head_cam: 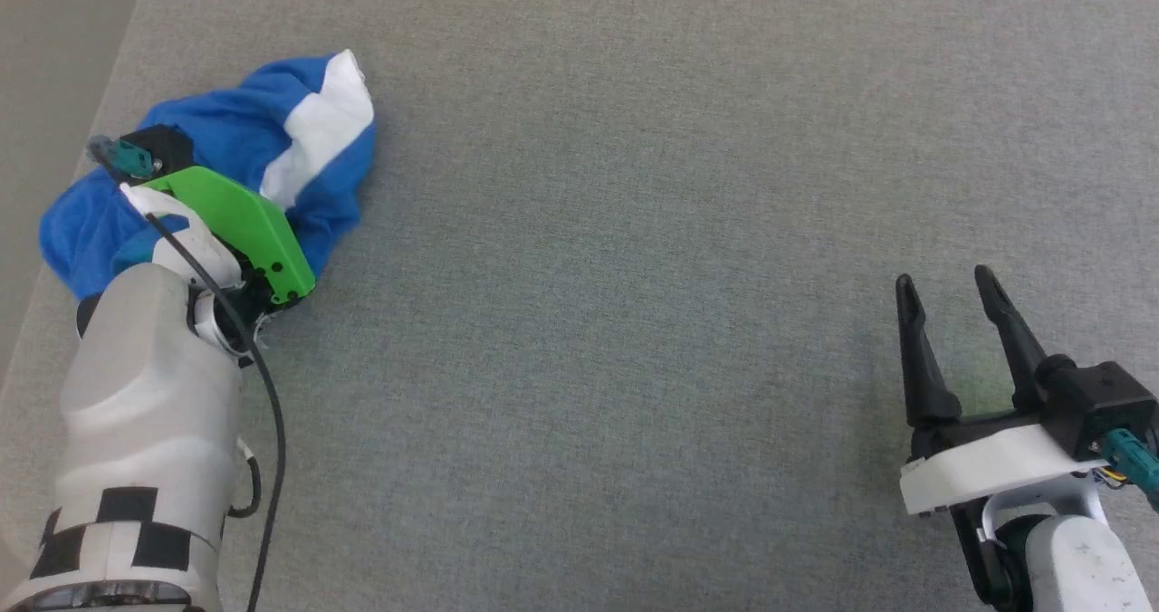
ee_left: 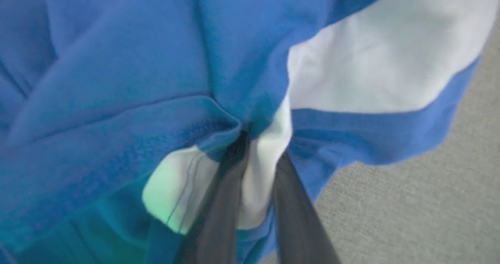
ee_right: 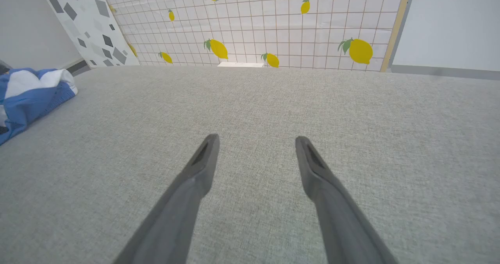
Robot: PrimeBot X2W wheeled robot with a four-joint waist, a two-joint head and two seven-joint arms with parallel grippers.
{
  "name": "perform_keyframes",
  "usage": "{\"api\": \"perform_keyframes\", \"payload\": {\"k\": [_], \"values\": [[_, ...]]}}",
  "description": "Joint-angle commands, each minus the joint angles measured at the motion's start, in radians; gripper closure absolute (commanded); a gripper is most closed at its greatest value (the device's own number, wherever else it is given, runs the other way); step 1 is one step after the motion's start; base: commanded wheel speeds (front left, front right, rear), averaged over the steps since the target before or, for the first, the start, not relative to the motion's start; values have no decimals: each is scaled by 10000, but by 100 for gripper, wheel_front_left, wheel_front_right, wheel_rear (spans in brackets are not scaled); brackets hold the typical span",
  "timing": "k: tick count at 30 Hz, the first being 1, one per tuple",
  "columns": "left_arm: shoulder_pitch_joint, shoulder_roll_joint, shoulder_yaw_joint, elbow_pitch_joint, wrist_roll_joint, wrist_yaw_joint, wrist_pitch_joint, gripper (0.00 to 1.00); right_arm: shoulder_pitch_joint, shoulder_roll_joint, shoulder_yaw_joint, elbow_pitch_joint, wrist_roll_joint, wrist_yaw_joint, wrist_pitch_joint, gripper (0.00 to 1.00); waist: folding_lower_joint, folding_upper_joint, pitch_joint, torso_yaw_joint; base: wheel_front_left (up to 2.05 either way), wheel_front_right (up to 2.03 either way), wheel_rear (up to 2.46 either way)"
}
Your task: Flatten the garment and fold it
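1. Two grippers, two states. The left gripper [ee_left: 259, 154] is clamped on a pinch of the white band [head_cam: 317, 132] of the bright royal-blue soft cloth garment [head_cam: 226, 123]; cloth sits between its dark fingers [ee_left: 222, 201].
2. On the other side, the right gripper [head_cam: 943, 279] has its fingers spread w/ nothing between them. It's over bare surface, well apart from the garment.
3. Garment is bunched in a heap at the far left of the grey woven fabric surface [head_cam: 634, 232], near its left edge, w/ the white band on the heap's right side. Label/print: can't make out.
4. Handling, my read: light, limp, no stiffness. It'll sag from any single pinch, and the textured surface prob. grips it, so dragging may bunch it more. Not fragile.
5. Where to grab: prob. a hem or corner, two points apart, one per gripper, then pull taut & lay flat toward centre. A mid-cloth pinch likely lifts only a lump.
6. Progress: early. Not flat, no fold yet.
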Motion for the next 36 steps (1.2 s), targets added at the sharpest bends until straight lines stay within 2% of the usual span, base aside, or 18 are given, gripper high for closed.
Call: {"api": "perform_keyframes", "payload": {"k": [1,5,9,14,16,17,18,22,25,28,30,31,32,36], "values": [[35,-187,-49,21,60,-3,-355,100,-137,-3,58,129,103,-15,-118,0,0,0,-153,17,0,0,0],[-430,-145,-276,-504,313,-293,-1611,100,-175,-3,249,499,283,-15,-312,0,0,0,-723,-84,0,0,0],[-1091,-469,-787,-1372,439,-675,-2496,100,-124,-3,340,907,545,-15,-526,0,0,0,-1427,-372,0,0,0],[-1451,-1022,-1902,-2609,203,-874,-2535,100,100,-3,346,1359,914,-15,-790,0,0,0,-2266,-1006,0,0,0],[-1267,-1186,-2761,-3195,-111,-883,-2122,100,225,-3,308,1509,1040,-15,-880,0,0,0,-2534,-1296,0,0,0],[-867,-1204,-3744,-3716,-478,-886,-1574,100,363,-3,252,1630,1131,-15,-960,0,0,0,-2752,-1574,0,0,0],[-558,-1214,-4207,-3919,-786,-887,-1193,100,440,-3,218,1682,1171,-15,-995,0,0,0,-2846,-1715,0,0,0],[813,-977,-5884,-4381,-1566,-889,379,100,674,-3,50,1802,1285,-15,-1098,0,0,0,-2997,-2182,0,0,0],[1885,-573,-6984,-4403,-1924,-890,1751,100,803,-3,-84,1863,1350,-15,-1164,0,0,0,-3013,-2425,0,0,0],[2717,-244,-7367,-4196,-2230,-841,2680,100,850,-3,-114,1903,1406,-15,-1211,0,0,0,-2975,-2564,0,0,0],[3095,-109,-7315,-4182,-2397,-669,2822,100,860,-3,-124,1937,1446,-15,-1237,0,0,0,-2959,-2605,0,0,0],[3300,-150,-7057,-4268,-2683,-538,2686,77,869,-3,-134,1956,1462,-15,-1251,0,0,0,-2967,-2604,0,0,0],[3413,-170,-6865,-4383,-2858,-447,2541,0,890,-3,-163,1978,1474,-15,-1261,0,0,0,-2995,-2575,0,0,0],[3768,-291,-5808,-5217,-3808,-142,1876,0,1041,-3,-280,2105,1497,-15,-1293,0,0,0,-3191,-2300,0,0,0]]}}
